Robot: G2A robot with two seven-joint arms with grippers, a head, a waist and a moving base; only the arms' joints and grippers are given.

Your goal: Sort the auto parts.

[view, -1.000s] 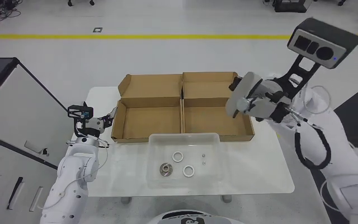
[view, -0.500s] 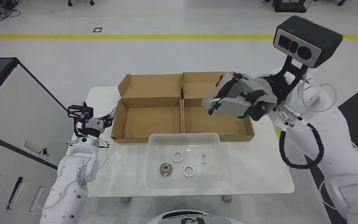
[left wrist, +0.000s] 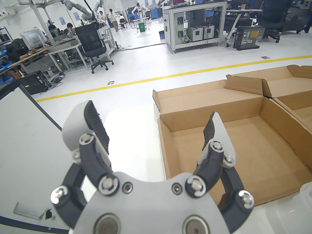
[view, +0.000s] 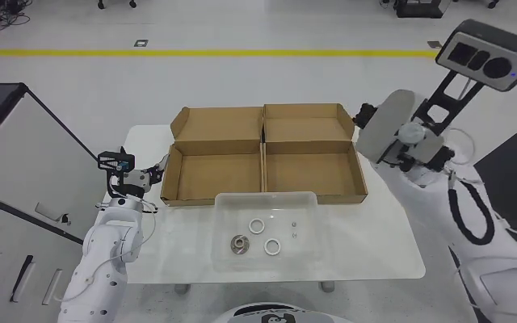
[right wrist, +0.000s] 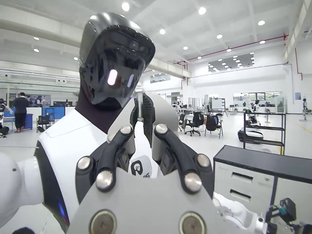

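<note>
Right gripper (right wrist: pixel 141 109), by its wrist view, clamps a threaded metal part (right wrist: pixel 139 104).

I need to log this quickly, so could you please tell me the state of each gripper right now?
Left gripper: open, empty.
Right gripper: shut on a small threaded metal part.

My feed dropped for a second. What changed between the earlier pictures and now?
The right gripper swung in over the right box, then pulled back off its right side and tilted up. It is shut on a threaded part. The left gripper stayed open beside the left box. The tray and rings are unmoved.
</note>
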